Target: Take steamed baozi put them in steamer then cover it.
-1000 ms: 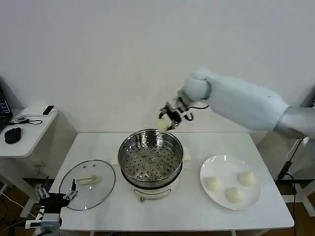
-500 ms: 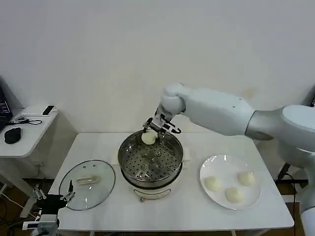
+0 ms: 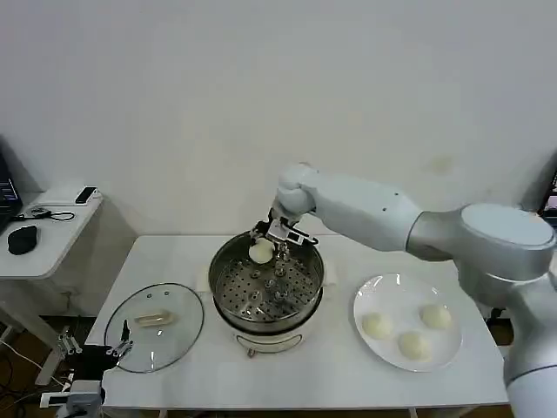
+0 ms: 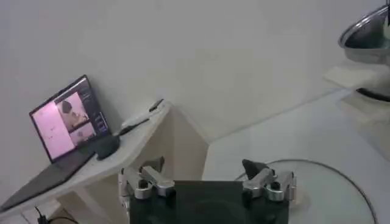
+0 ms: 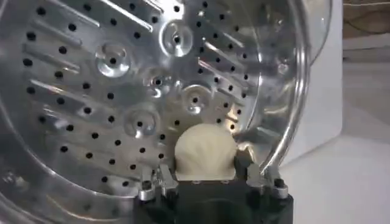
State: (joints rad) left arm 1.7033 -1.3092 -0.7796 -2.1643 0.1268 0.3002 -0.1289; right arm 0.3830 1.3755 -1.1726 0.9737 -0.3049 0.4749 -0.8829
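Note:
My right gripper (image 3: 268, 241) is shut on a cream-white baozi (image 3: 260, 252), holding it low inside the far side of the shiny steamer (image 3: 213, 280). In the right wrist view the baozi (image 5: 204, 151) sits between the fingers of that gripper (image 5: 206, 163), close to the perforated tray (image 5: 91, 91) and the pot wall. Three more baozi (image 3: 376, 326) lie on the white plate (image 3: 362, 303) to the right. The glass cover (image 3: 174, 344) lies flat on the table left of the steamer. My left gripper (image 3: 97, 355) hangs open off the table's left front corner, beside the cover (image 4: 323, 182).
A side table with a laptop (image 4: 66, 117) and a mouse (image 3: 22, 238) stands to the left. The white table (image 3: 331, 370) has bare room in front of the steamer. The steamer's rim (image 4: 365, 30) shows far off in the left wrist view.
My right gripper has carried the baozi from above the steamer's far rim leftward and down into the pot. The left arm has barely moved.

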